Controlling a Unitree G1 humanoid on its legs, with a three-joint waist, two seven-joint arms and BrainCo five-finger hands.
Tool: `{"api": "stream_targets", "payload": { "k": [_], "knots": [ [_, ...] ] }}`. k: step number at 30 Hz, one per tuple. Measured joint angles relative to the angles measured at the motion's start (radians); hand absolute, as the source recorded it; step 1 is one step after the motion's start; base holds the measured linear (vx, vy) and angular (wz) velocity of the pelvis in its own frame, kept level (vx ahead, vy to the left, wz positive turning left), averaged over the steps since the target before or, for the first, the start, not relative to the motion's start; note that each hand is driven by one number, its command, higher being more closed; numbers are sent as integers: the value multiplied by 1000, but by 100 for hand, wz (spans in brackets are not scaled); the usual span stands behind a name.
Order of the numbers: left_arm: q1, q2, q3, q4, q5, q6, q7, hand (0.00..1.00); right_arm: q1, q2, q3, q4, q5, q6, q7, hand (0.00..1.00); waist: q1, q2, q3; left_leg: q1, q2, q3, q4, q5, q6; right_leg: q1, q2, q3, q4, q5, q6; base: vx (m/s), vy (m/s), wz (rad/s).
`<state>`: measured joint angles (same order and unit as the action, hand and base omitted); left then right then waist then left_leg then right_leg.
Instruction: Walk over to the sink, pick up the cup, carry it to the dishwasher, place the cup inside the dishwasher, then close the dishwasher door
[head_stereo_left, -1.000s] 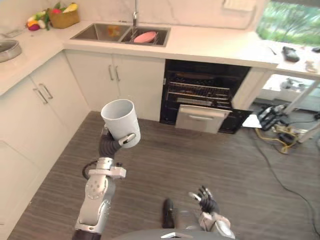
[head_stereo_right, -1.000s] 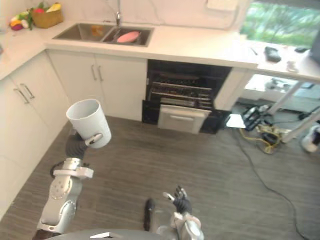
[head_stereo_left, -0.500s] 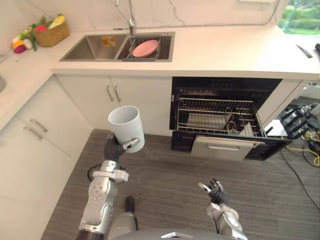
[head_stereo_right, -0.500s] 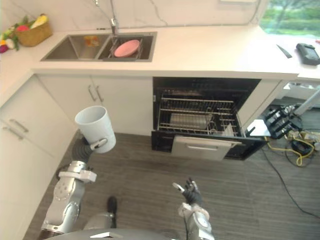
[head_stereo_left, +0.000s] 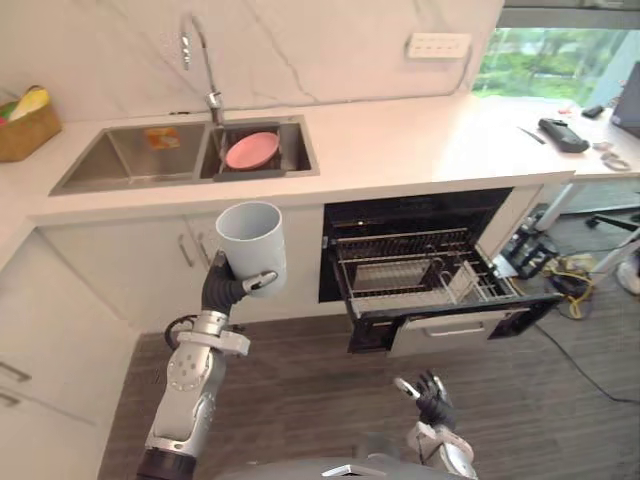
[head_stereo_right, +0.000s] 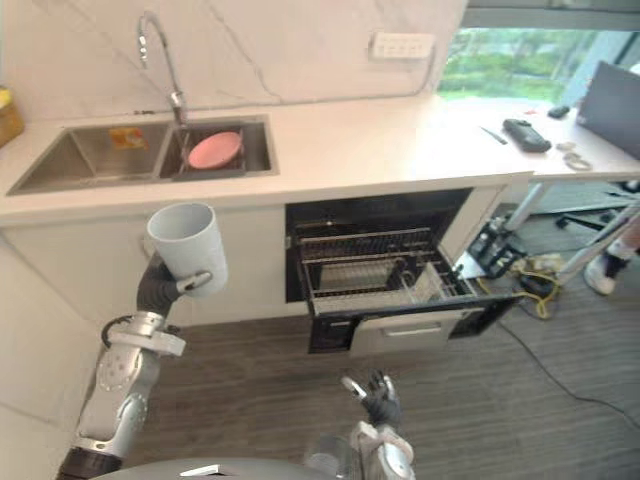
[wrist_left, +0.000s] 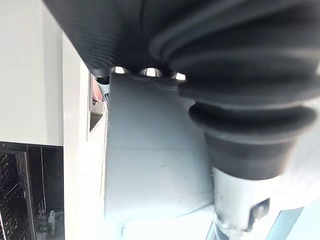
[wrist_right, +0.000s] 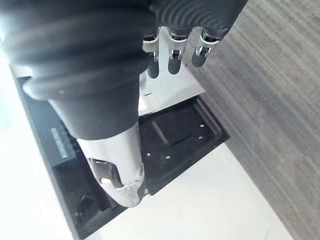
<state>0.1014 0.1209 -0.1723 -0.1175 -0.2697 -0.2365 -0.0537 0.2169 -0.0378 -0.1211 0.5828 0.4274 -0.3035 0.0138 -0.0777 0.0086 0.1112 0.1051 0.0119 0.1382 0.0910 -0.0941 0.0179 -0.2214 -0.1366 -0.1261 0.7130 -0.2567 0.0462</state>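
Left hand (head_stereo_left: 225, 290) is clasping upright cup (head_stereo_left: 252, 240); dishwasher rack (head_stereo_left: 420, 275) lying at cup's 3 o'clock; right hand (head_stereo_left: 432, 398) idling, fingers slack.

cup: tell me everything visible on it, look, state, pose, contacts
The cup is a plain pale grey-blue tumbler, smooth, plastic-looking, widening to an open rim, no handle seen. It is upright, mouth up, held in the air by the left hand curled round its lower part, thumb across the front. It is before the sink cabinet, left of the open dishwasher; nothing else touches it.
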Motion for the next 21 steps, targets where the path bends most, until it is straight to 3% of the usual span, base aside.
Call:
{"api": "stream_targets", "payload": {
  "k": [2, 3, 4, 7, 9, 11, 12, 13, 14, 16, 19, 20, 21],
  "knots": [
    [10, 1, -8, -4, 11, 0, -1, 100, 15, 2, 2, -104, -17, -20, -1, 0, -10, -9, 9, 20, 5, 1, -9, -18, -19, -26, 33, -24, -191, 61, 13, 204, -125, 5],
    [20, 9, -8, -15, 19, -1, -1, 100, 19, 7, 10, -148, -32, -35, -1, 0, -13, -31, 8, 34, -12, 1, -4, -33, -26, -28, 28, -26, -287, 139, 11, 255, -175, 11],
    [27, 24, -7, -33, 23, -7, -1, 100, 21, 8, 28, -206, -42, -64, -2, 0, -16, -81, 10, 66, -45, -10, 0, -59, -43, -27, 3, -28, -311, 238, -69, 282, -202, 9],
    [23, -21, -53, -37, 39, -13, 10, 100, -6, -29, 42, -341, -40, -128, -3, 0, -11, 11, 11, 49, 23, -27, 61, -117, -58, -6, 52, -79, -331, 189, -69, 300, -178, 16],
    [12, -34, -76, -37, 39, -13, 26, 100, -24, -24, 50, -428, -38, -179, -18, 0, -12, 31, 12, 49, 52, -21, 96, -134, -69, 13, 74, -95, -331, 146, -83, 262, -134, 20],
    [-2, -58, -80, -40, 40, -13, 39, 100, -28, -8, 73, -579, -9, -235, -24, 0, -12, 20, 23, -59, 93, 6, 414, -140, -84, 80, 78, -112, -344, 110, -92, 224, -161, 29],
    [4, -74, -81, -51, 40, -13, 53, 100, -20, -10, 83, -678, 1, -267, -22, 0, 2, 26, 28, -160, 140, 1, 669, -88, -86, 125, 101, -107, -360, 97, -99, 235, -154, -8],
    [15, -80, -78, -59, 38, -14, 64, 100, -23, -10, 81, -745, 1, -305, -18, 0, 25, 35, 29, -244, 193, -2, 855, -93, -94, 162, 127, -101, -370, 82, -104, 259, -119, -29],
    [19, -80, -75, -58, 37, -13, 68, 100, -28, -11, 77, -763, 1, -320, -16, 0, 30, 41, 24, -267, 207, 3, 901, -98, -90, 179, 132, -99, -374, 75, -103, 359, -37, -47],
    [28, -78, -61, -57, 36, -13, 70, 100, -44, -11, 66, -773, 1, -359, -11, 0, 41, 43, 11, -282, 220, 33, 871, -133, -70, 213, 129, -73, -387, 68, -106, 351, 23, -50],
    [28, -84, -59, -44, 37, -11, 69, 100, -67, -12, 35, -764, 8, -343, -16, 0, 44, 41, 9, -244, 191, 49, 518, -138, -52, 216, 84, -13, -374, 69, -73, 320, 131, -57],
    [27, -87, -62, -33, 37, -6, 69, 100, -69, -14, 32, -764, 9, -326, -20, 0, 42, 42, 8, -215, 169, 17, 341, -80, -54, 212, 63, 10, -368, 65, -55, 294, 206, -43],
    [27, -92, -63, -29, 37, 1, 69, 100, -71, -24, 29, -765, 8, -306, -24, 0, 41, 63, -6, -189, 162, -38, 207, 83, -58, 203, 58, 34, -356, 50, -26, 281, 212, -47]
  ]
}}
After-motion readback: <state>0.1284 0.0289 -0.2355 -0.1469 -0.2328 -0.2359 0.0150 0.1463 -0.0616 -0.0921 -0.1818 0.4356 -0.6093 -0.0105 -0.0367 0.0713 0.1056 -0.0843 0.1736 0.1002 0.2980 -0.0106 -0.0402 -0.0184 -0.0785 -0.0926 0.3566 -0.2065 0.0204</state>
